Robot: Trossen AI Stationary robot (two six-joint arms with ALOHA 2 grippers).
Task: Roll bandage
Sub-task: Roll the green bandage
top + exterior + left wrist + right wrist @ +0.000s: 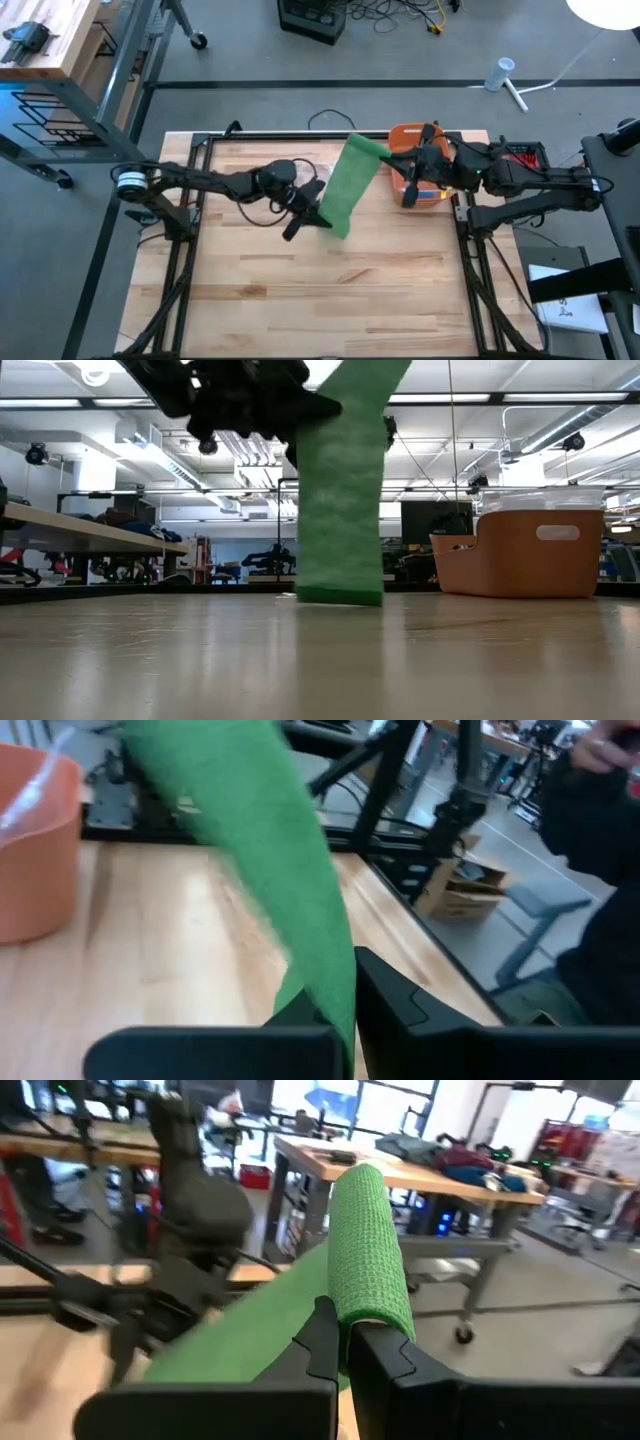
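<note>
A pale wooden table (300, 290) is lying under both arms in the high view; a green bandage (350, 185) is stretching between the left gripper (312, 213) and the right gripper (400, 160), beside an orange bin (405, 133); in the low view the strip is hanging down to the tabletop; in the left wrist view the jaws are pinching it partway along; in the right wrist view the jaws are clamping its rolled end; no writing is reading clearly.

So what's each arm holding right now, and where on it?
Both hold the green bandage: the right gripper pinches the rolled end, the left gripper pinches the loose strip partway along.
</note>
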